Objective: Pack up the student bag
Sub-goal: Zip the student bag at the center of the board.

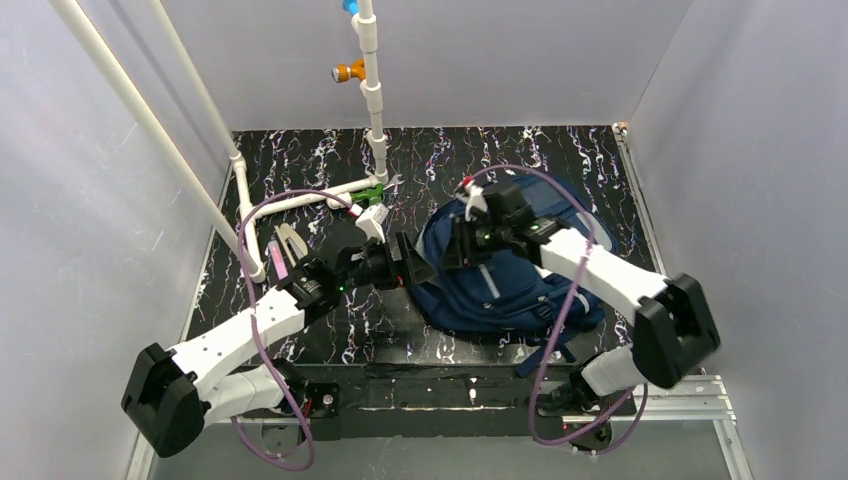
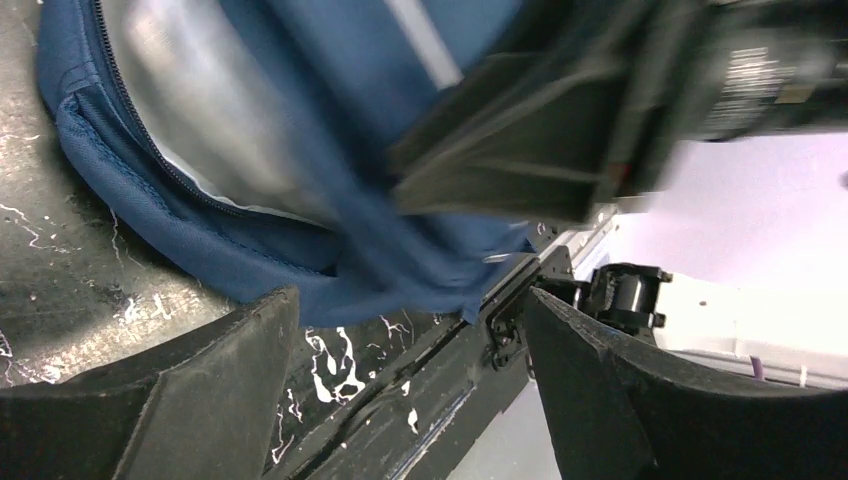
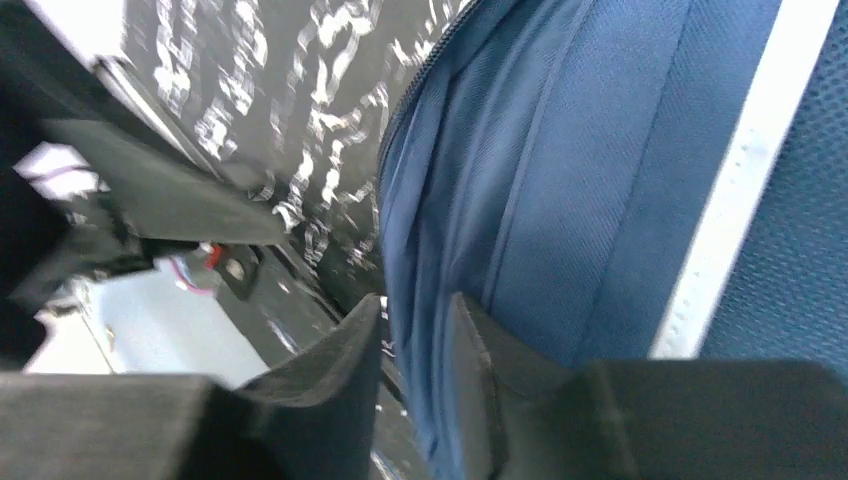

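Right gripper is pinched on a fold of the student bag, which lies flat on the black, white-veined table right of centre; the step in hand looks like lifting the mouth open. Left gripper, jaws spread and empty, hangs just beside that edge. Next it likely needs its own hold on the limp woven navy cloth by the zipper.
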Robot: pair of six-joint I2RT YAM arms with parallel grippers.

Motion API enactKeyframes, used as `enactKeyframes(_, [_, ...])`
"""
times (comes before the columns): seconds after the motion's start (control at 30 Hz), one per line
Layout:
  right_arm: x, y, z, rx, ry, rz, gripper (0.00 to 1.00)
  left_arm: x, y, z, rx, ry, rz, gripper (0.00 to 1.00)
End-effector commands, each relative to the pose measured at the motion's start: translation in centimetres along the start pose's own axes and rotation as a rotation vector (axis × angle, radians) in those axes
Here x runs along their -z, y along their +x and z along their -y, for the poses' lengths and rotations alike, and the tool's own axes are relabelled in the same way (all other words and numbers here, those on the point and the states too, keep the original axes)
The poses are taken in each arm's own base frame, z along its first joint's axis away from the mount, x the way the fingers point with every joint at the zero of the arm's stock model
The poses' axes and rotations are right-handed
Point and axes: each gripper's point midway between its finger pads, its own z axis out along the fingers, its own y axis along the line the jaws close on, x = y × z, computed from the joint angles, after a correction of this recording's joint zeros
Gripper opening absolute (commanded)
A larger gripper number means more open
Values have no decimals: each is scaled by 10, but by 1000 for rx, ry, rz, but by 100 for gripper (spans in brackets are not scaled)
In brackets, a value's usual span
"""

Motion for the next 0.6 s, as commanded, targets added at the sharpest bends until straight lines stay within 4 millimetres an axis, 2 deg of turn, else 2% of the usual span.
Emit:
enactKeyframes(0.0, [-31,8,12,-11,8,-43,50,4,6,8,-38,78,-30,82])
enactKeyframes(0.07, [-24,4,27,8,115,-43,70,0,9,15,-33,105,-63,83])
enactKeyframes(0.13, [-4,-3,38,46,229,-24,83,-7,10,19,-35,126,-82,83])
enactKeyframes(0.3, [70,-13,50,73,478,67,97,-34,26,13,-19,109,-191,83])
enactKeyframes(0.4, [105,11,61,-65,601,103,98,-40,34,3,35,42,-204,79])
enactKeyframes(0.5, [112,58,72,-206,620,67,98,-35,41,-11,3,-101,-170,80])
enactKeyframes(0.57, [116,97,83,-278,652,-8,97,-32,47,-9,19,-160,-154,80])
